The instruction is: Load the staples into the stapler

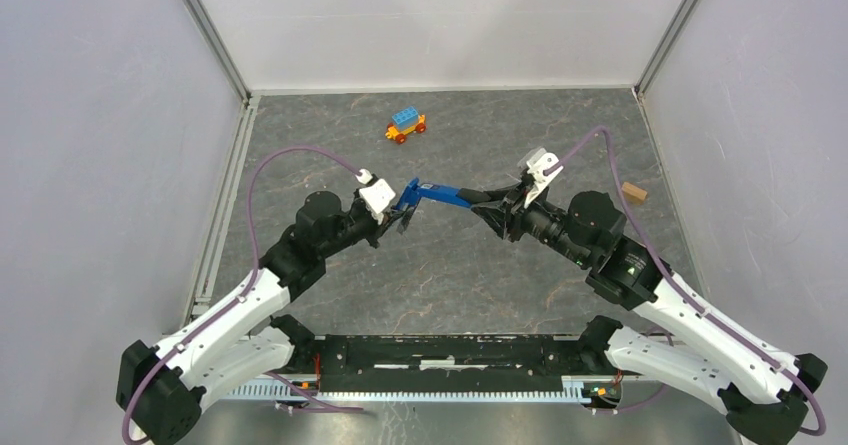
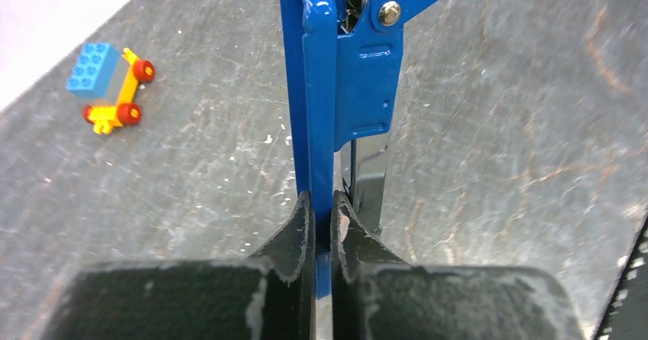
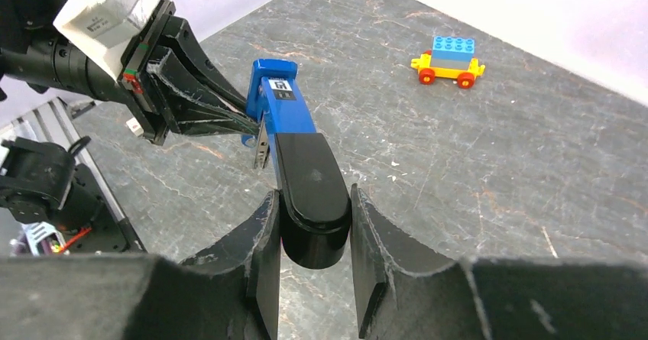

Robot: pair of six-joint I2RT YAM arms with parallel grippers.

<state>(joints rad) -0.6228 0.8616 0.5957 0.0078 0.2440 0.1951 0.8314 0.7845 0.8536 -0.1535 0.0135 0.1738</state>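
Note:
The dark-blue stapler [image 1: 437, 194] hangs above the table, held between both grippers and bent open at its hinge. My left gripper [image 1: 402, 210] is shut on its thin blue lower arm [image 2: 319, 126]. The silver rail [image 2: 367, 179] runs just to the right of the left gripper's fingers [image 2: 294, 229]. My right gripper [image 1: 478, 201] is shut on the black rounded end [image 3: 309, 179] of the blue upper arm [image 3: 279, 99]. In the right wrist view the left gripper [image 3: 229, 114] holds the far end. I see no staples.
A toy car [image 1: 406, 125] with a blue top and red wheels stands at the back of the table and also shows in the left wrist view [image 2: 107, 88] and the right wrist view [image 3: 451, 59]. A small tan block [image 1: 634, 192] lies at the right. White walls enclose the table.

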